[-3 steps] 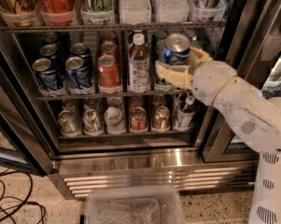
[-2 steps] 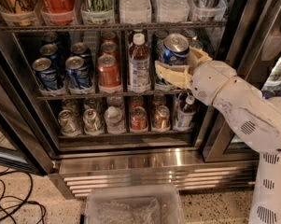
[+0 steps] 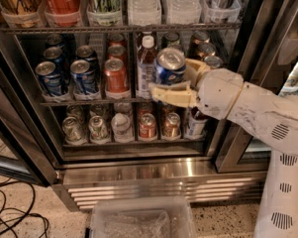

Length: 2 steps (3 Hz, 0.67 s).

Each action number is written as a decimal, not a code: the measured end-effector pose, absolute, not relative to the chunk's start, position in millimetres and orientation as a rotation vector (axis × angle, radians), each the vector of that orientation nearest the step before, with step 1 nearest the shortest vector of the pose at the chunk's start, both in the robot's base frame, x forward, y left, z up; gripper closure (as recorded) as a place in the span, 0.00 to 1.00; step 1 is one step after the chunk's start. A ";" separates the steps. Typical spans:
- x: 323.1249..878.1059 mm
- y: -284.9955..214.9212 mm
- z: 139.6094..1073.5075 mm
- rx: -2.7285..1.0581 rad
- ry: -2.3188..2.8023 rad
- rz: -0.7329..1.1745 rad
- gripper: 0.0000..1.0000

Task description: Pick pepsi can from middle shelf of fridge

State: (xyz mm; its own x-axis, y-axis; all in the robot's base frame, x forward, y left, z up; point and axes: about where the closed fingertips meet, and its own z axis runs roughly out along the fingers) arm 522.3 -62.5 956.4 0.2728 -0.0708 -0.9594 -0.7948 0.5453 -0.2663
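My gripper (image 3: 172,79) is in front of the right half of the middle shelf (image 3: 89,102) of the open fridge (image 3: 138,171). It is shut on a blue pepsi can (image 3: 168,65) with a silver top. It holds the can tilted, lifted off the rack and out in front of the shelf. One cream finger (image 3: 169,94) lies across the front of the can and the other is behind it. Several more blue pepsi cans (image 3: 84,76) stand at the left of the middle shelf.
A red can (image 3: 116,76) and a brown bottle (image 3: 145,66) stand just left of the held can. Tall cans and bottles (image 3: 143,4) fill the rack above. Several small cans (image 3: 147,126) sit on the rack below. A clear plastic bin (image 3: 141,221) and cables (image 3: 12,217) lie on the floor.
The gripper has moved left with the pepsi can, drawing it out from its lane toward the front of the shelf.
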 end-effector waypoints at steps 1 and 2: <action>469.8 -38.5 957.4 -0.995 1.142 0.727 1.00; 426.8 -19.7 958.1 -1.071 1.092 0.819 1.00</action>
